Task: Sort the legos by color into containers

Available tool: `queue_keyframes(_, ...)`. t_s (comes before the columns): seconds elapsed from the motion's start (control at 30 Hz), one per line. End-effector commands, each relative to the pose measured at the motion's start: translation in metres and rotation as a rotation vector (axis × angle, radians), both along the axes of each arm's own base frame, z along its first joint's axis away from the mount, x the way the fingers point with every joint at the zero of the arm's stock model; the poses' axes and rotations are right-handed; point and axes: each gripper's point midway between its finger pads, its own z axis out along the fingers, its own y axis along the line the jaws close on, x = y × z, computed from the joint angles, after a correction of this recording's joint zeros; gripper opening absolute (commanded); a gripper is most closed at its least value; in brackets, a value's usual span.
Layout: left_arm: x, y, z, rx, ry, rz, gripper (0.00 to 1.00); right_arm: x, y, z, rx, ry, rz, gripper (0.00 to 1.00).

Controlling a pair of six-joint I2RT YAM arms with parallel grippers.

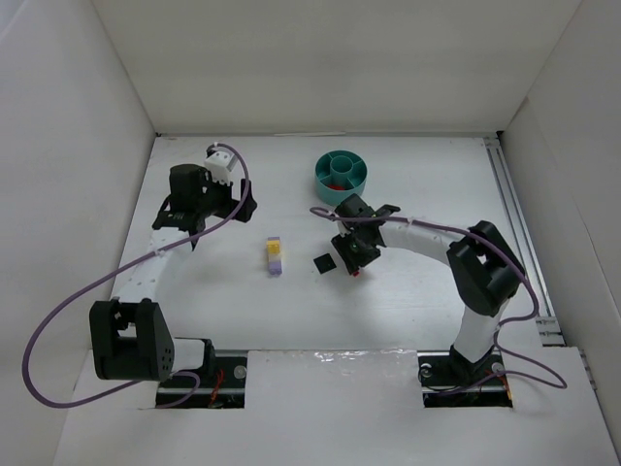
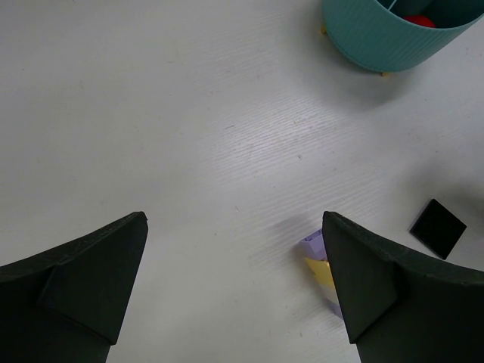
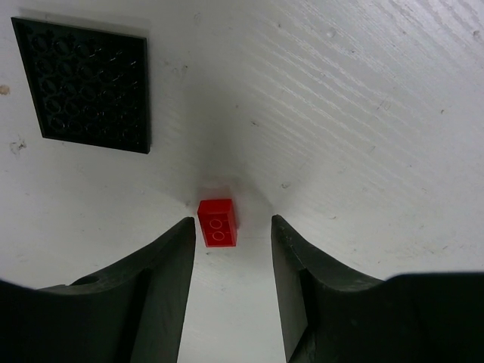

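The teal dish (image 1: 320,173) stands at the back centre with a red lego (image 1: 339,184) in one compartment; it also shows in the left wrist view (image 2: 378,38). My right gripper (image 3: 231,219) is open and low over the table, its jaws either side of a red lego (image 3: 217,222), which lies closer to the left finger. A flat black plate (image 3: 87,83) lies just beyond it. A yellow and pale purple stack (image 1: 275,256) lies mid-table. My left gripper (image 2: 234,219) is open and empty, with the stack (image 2: 318,257) partly hidden behind its right finger.
White walls enclose the table on the left, back and right. A metal rail (image 1: 514,223) runs along the right edge. A purple cable (image 1: 87,291) loops off the left arm. The black plate (image 1: 323,262) lies between the stack and my right gripper (image 1: 354,260).
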Motion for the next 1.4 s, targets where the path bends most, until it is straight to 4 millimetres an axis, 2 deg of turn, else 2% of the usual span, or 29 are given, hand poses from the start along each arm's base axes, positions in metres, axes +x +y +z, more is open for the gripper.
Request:
queue_keyframes(0.0,0.002,0.002,0.013,0.000,-0.053,-0.008,0.99,0.006,0.010,-0.001,0.001,-0.032,0.033,0.50)
queue_keyframes(0.03,0.002,0.002,0.013,0.000,-0.052,-0.008,0.99,0.006,0.014,0.001,0.007,-0.039,0.042,0.50)
queue_keyframes(0.27,0.003,0.000,0.017,-0.005,-0.061,-0.016,0.99,0.003,0.011,-0.008,-0.015,-0.023,0.061,0.46)
queue_keyframes(0.4,0.004,0.000,0.013,-0.005,-0.052,-0.016,0.99,0.002,0.010,-0.011,-0.021,-0.016,0.061,0.28)
queue_keyframes(0.43,0.004,0.000,0.013,-0.005,-0.052,-0.016,0.99,0.002,0.010,-0.011,-0.021,-0.015,0.061,0.20)
queue_keyframes(0.5,0.004,0.000,0.013,-0.005,-0.052,-0.016,0.99,0.005,0.013,-0.008,-0.014,-0.024,0.061,0.13)
queue_keyframes(0.57,0.005,0.000,0.016,-0.005,-0.063,-0.016,0.99,0.014,0.021,0.008,0.021,-0.062,0.052,0.09)
queue_keyframes(0.6,0.005,0.000,0.016,-0.005,-0.063,-0.016,0.99,0.021,0.023,0.018,0.039,-0.084,0.042,0.09)
queue_keyframes(0.7,0.010,0.005,0.019,-0.006,-0.078,0.024,0.99,0.054,0.045,0.067,0.153,-0.208,-0.017,0.02)
queue_keyframes(0.73,0.012,0.004,0.021,-0.014,-0.086,0.028,0.99,0.068,0.048,0.084,0.184,-0.258,-0.051,0.01)
queue_keyframes(0.77,0.011,0.004,0.025,-0.015,-0.095,0.028,0.99,0.083,0.062,0.112,0.254,-0.308,-0.089,0.00)
queue_keyframes(0.8,0.011,0.004,0.025,-0.015,-0.096,0.028,0.99,0.097,0.066,0.129,0.296,-0.354,-0.125,0.00)
queue_keyframes(0.83,0.011,0.004,0.025,-0.015,-0.096,0.028,0.99,0.105,0.072,0.136,0.315,-0.371,-0.147,0.00)
queue_keyframes(0.87,0.011,0.002,0.025,-0.020,-0.095,0.019,0.99,0.120,0.073,0.155,0.341,-0.414,-0.177,0.00)
queue_keyframes(0.9,0.011,0.002,0.025,-0.020,-0.095,0.019,0.99,0.127,0.075,0.151,0.330,-0.417,-0.194,0.00)
queue_keyframes(0.97,0.013,0.002,0.031,-0.021,-0.113,0.018,0.99,0.148,0.071,0.157,0.331,-0.470,-0.234,0.00)
queue_keyframes(1.0,0.014,0.002,0.027,-0.027,-0.098,0.022,0.99,0.156,0.075,0.156,0.327,-0.485,-0.230,0.00)
queue_keyframes(1.07,0.019,0.003,0.031,-0.023,-0.107,0.032,0.99,0.172,0.067,0.156,0.311,-0.518,-0.259,0.00)
queue_keyframes(1.1,0.019,0.003,0.031,-0.023,-0.107,0.032,0.99,0.180,0.070,0.163,0.323,-0.542,-0.265,0.00)
queue_keyframes(1.13,0.018,0.004,0.026,-0.022,-0.089,0.032,0.99,0.187,0.067,0.156,0.303,-0.543,-0.271,0.00)
queue_keyframes(1.37,0.021,0.007,0.030,-0.007,-0.102,0.044,0.99,0.218,0.063,0.152,0.271,-0.584,-0.314,0.00)
